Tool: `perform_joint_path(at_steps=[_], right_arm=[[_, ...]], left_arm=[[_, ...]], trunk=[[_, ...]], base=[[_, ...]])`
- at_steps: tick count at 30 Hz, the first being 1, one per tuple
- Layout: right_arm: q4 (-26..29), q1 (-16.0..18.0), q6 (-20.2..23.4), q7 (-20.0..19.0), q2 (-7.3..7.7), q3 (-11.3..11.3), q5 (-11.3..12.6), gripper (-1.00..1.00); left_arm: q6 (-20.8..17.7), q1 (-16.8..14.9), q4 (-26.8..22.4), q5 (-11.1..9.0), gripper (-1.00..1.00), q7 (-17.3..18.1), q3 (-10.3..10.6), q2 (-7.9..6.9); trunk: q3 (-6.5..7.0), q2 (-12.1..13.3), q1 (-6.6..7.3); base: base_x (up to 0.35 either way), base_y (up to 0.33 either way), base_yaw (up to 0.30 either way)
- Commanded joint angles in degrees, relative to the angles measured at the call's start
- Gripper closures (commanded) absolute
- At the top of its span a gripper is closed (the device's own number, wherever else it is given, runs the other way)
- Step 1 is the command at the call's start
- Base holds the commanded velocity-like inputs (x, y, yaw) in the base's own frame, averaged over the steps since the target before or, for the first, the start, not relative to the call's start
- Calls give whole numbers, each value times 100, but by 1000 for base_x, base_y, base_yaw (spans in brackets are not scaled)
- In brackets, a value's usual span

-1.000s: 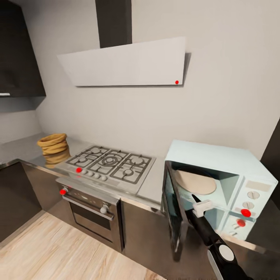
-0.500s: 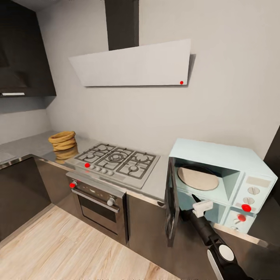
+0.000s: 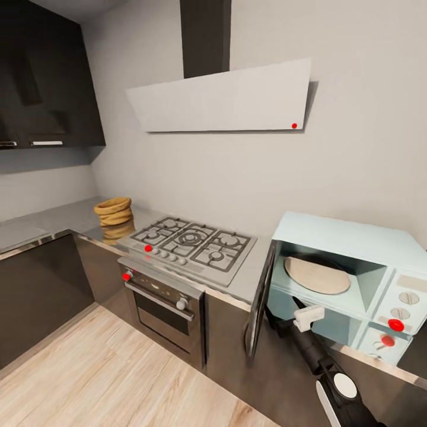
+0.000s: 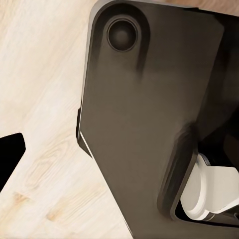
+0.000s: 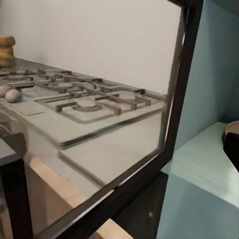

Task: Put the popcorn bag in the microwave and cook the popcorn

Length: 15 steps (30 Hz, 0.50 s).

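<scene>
While the microwave [image 3: 350,267] stands with its door [image 3: 261,308] swung open, the popcorn bag [image 3: 114,209] sits on the countertop [image 3: 35,225] — beyond the hob [image 3: 193,242]; right gripper [image 3: 301,314] near the opening — whether it is parted or closed, I cannot tell.

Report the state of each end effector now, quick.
Left end effector: cannot be told from these pictures.
Right end effector: at the open microwave door; open or closed cannot be told, nothing visibly held.

Our right arm [image 3: 323,362] is glossy black with a white disc at one joint and a white block near its tip; a dark, rounded panel [image 4: 149,114] shows a round recess.
</scene>
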State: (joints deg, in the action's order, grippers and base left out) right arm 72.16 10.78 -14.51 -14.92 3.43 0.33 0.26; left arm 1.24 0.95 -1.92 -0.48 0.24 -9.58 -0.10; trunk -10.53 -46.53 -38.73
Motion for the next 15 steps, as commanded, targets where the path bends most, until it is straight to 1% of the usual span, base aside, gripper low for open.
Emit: perform_joint_path(at_steps=[1, 4, 9, 15], right_arm=[[-4, 3, -15, -28, 0, 2, 0, -100], [-2, 3, -12, -23, 0, 2, 0, -100], [-2, 3, -13, -22, 0, 2, 0, -100], [-3, 5, -16, -28, 0, 2, 0, -100]], left_arm=[[8, 1, -5, -5, -100, 2, -27, 1], [8, 1, -8, -3, -100, 2, -27, 1], [8, 1, -4, -3, -100, 2, -27, 1], [8, 1, -7, -4, -100, 2, -27, 1]], trunk=[[-7, -5, -1], [-7, -5, -1], [-7, -5, -1], [-7, -5, -1]], base=[[0, 0, 10], [0, 0, 106], [0, 0, 202], [0, 0, 31]])
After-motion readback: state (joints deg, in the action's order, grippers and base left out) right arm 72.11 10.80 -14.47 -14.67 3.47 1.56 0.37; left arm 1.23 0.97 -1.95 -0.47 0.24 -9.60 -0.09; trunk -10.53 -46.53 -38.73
